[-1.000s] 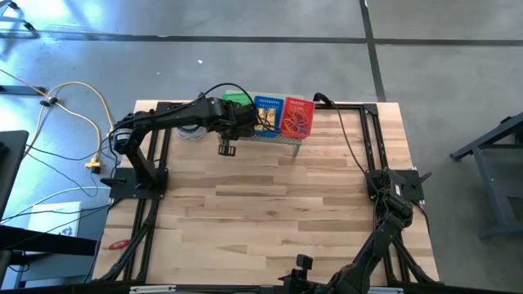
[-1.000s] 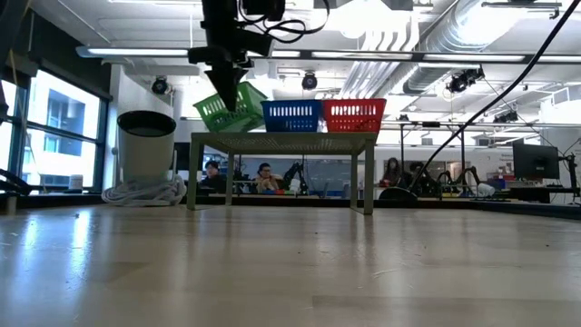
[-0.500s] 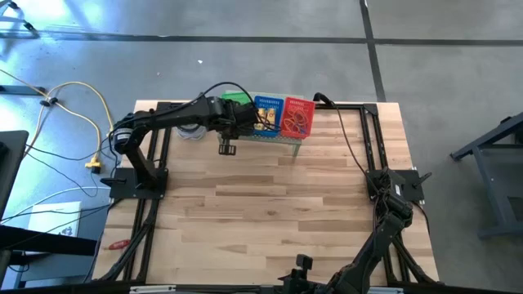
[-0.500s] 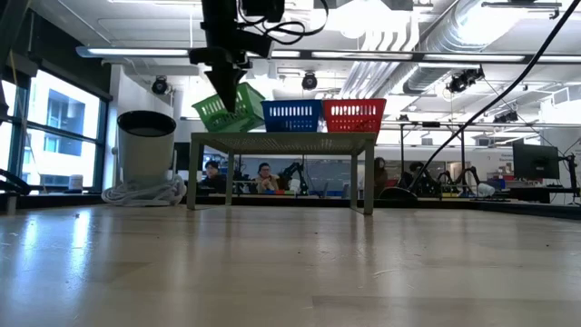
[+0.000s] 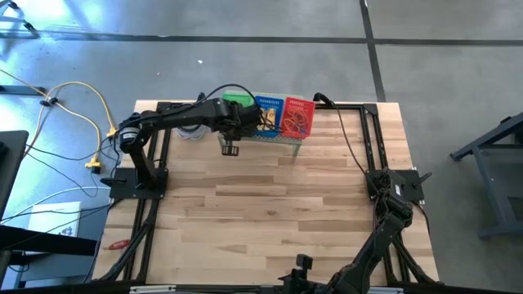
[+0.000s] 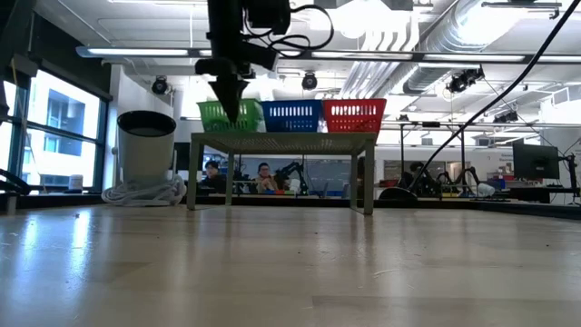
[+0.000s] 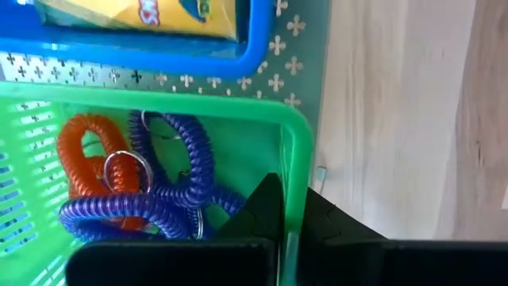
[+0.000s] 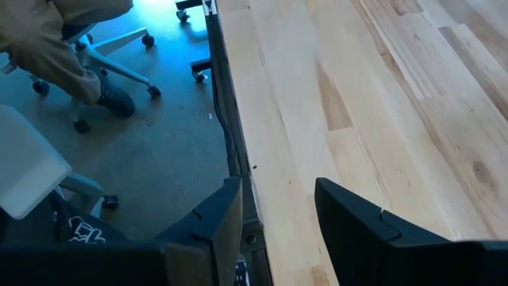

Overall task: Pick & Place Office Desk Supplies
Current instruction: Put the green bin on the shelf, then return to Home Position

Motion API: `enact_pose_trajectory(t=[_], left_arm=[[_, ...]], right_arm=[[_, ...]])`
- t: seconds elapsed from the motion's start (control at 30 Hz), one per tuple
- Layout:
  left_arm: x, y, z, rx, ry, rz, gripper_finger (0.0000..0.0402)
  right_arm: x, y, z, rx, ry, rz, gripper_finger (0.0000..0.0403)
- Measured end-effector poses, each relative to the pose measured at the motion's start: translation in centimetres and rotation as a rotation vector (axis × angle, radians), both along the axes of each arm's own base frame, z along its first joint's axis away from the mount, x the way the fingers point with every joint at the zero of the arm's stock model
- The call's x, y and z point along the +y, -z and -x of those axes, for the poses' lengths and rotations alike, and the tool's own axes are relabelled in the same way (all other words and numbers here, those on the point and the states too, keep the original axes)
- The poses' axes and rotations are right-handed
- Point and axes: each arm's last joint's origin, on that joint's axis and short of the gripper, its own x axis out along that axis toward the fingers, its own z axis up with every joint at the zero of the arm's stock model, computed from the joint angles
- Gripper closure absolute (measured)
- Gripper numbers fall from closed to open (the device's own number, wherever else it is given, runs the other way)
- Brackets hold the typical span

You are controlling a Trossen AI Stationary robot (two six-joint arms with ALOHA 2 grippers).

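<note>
A green basket (image 7: 159, 111) stands level on a small perforated stand (image 6: 281, 139) at the table's far side, next to a blue basket (image 6: 291, 116) and a red basket (image 6: 354, 115). Blue coil loops (image 7: 171, 206) and an orange coil loop (image 7: 83, 155) lie in the green basket. My left gripper (image 7: 290, 214) reaches down from above and is shut on the green basket's wall. My right gripper (image 8: 278, 214) hangs open over the table's near edge, with nothing between its fingers. My left gripper pinches the green basket's near wall (image 7: 295, 175) around its middle. One finger is inside the basket and one outside. The fingers come steeply from above. The basket sits level with its bottom on the stand.
Yellow packs (image 7: 143, 12) fill the blue basket, and red band loops (image 5: 297, 120) lie in the red one. A round whitish bin (image 6: 146, 145) and a coiled cable stand left of the stand. Bare wood stretches from the stand to the near edge. People sit in the room behind.
The green basket, tilted with one end raised a second ago, has come down and now sits level on the stand. My left gripper has sunk a little with it and stayed shut on its wall.
</note>
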Motion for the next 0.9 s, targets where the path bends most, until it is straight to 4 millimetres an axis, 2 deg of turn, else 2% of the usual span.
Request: enact_pose_trajectory(t=[0.43,0.63,0.9], left_arm=[[-0.2,-0.1,-0.2,-0.001,0.004,-0.045,0.0312],[-1.5,-0.2,-0.5,0.048,0.035,-0.186,0.0306],[-4.6,-0.8,-1.2,0.054,0.139,-0.322,0.0306]], right_arm=[[0.0,0.0,0.0,0.005,-0.001,0.006,0.0254],[0.0,0.0,0.0,0.005,0.0,0.006,0.0254],[0.0,0.0,0.0,0.005,-0.001,0.007,0.0254]])
